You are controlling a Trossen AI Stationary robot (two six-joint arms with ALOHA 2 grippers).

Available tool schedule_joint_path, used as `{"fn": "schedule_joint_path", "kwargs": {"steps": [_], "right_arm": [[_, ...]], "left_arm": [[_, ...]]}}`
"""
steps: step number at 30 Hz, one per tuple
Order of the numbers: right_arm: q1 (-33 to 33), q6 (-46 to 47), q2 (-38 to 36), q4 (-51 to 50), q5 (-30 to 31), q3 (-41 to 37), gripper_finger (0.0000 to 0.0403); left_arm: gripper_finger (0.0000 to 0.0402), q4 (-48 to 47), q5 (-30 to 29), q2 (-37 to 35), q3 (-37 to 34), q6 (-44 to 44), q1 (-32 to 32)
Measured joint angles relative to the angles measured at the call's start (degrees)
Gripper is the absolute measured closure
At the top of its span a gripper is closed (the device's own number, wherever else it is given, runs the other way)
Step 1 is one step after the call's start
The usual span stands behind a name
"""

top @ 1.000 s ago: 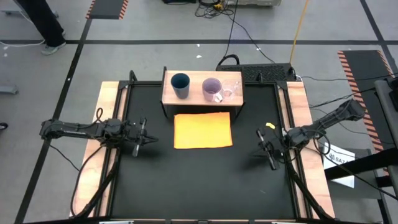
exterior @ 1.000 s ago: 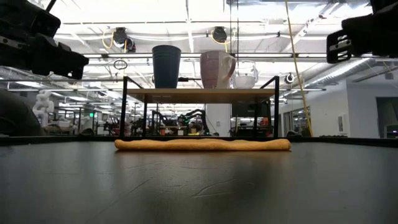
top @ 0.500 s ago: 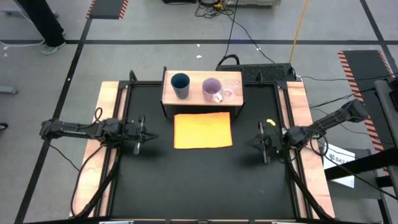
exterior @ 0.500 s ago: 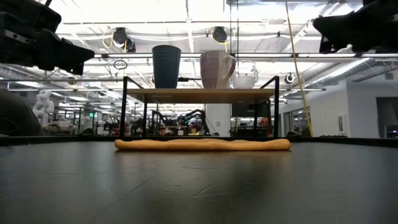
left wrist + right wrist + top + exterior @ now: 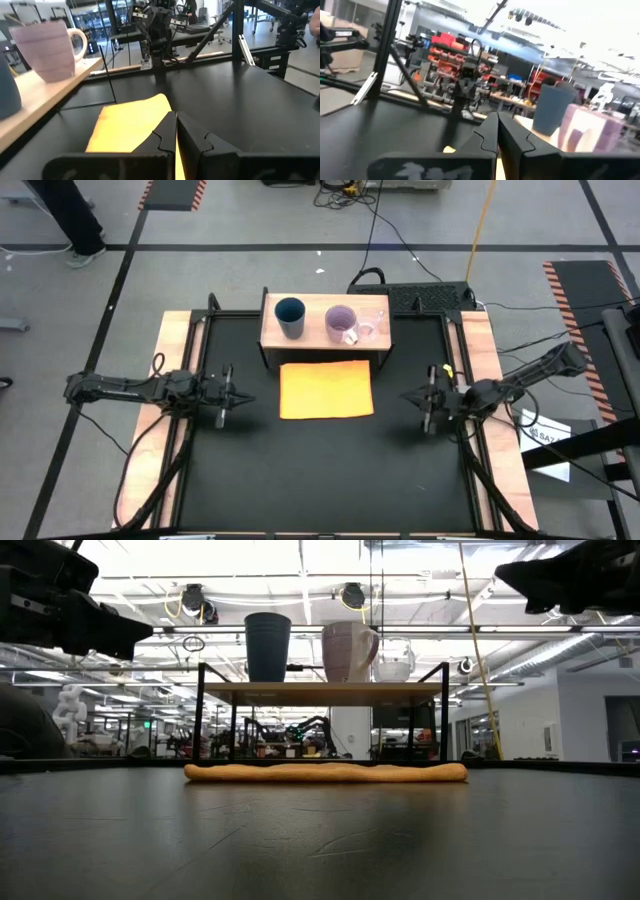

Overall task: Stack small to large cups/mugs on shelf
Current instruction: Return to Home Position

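Note:
The light wooden shelf [image 5: 325, 338] stands at the table's far middle. On it stand, side by side, the dark blue tumbler [image 5: 290, 315], the lilac mug [image 5: 342, 323] and the clear cup [image 5: 371, 326]; the low view shows all three upright: the tumbler [image 5: 267, 645], the mug [image 5: 348, 650] and the clear cup [image 5: 395, 665]. My left gripper [image 5: 240, 398] hovers left of the orange sheet [image 5: 326, 389], shut and empty [image 5: 176, 117]. My right gripper [image 5: 408, 397] hovers right of the sheet, shut and empty [image 5: 497, 120]. Both point toward the table's middle.
The flat orange sheet [image 5: 325, 773] lies on the black table top just in front of the shelf [image 5: 325, 692]. Wooden side rails [image 5: 170, 380] run along the table's left and right edges. Cables lie on the floor beyond the far edge.
My right gripper has gone toward the table's far edge and up a little, and has turned so that it points level toward the table's left. It has stayed shut. The cups and the sheet have not moved.

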Motion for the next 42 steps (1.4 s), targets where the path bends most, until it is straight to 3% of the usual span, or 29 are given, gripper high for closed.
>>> {"fn": "schedule_joint_path", "kwargs": {"steps": [6, 12, 23, 33, 38, 42], "right_arm": [[-0.84, -0.37, -3.37, -4.16, -0.43, 0.02, 0.0403], [-3.17, 1.08, -4.01, -7.20, -9.75, 0.07, 0.0403], [-12.05, 5.81, -4.02, -7.67, -20.60, 0.07, 0.0403], [-17.05, 8.41, -4.04, -7.04, -24.56, 1.23, 0.0403], [-17.04, 9.16, -3.77, -21.39, -27.27, 7.79, 0.0403], [-16.97, 10.50, -3.36, -22.99, -27.33, 10.95, 0.0403]], "left_arm": [[0.0385, 1.49, -0.01, -0.02, 0.00, 2.96, 0.02], [0.0385, 3.05, -0.01, -0.02, 0.02, 3.37, 0.02], [0.0385, 2.51, -0.01, -0.02, 0.02, 2.84, 0.02], [0.0385, 2.17, -0.55, -0.02, 0.01, 3.42, 0.02], [0.0385, 2.10, -0.56, 0.00, 0.02, 3.11, 0.02], [0.0385, 1.99, -1.38, 0.01, 0.23, 2.17, 0.02]]}}
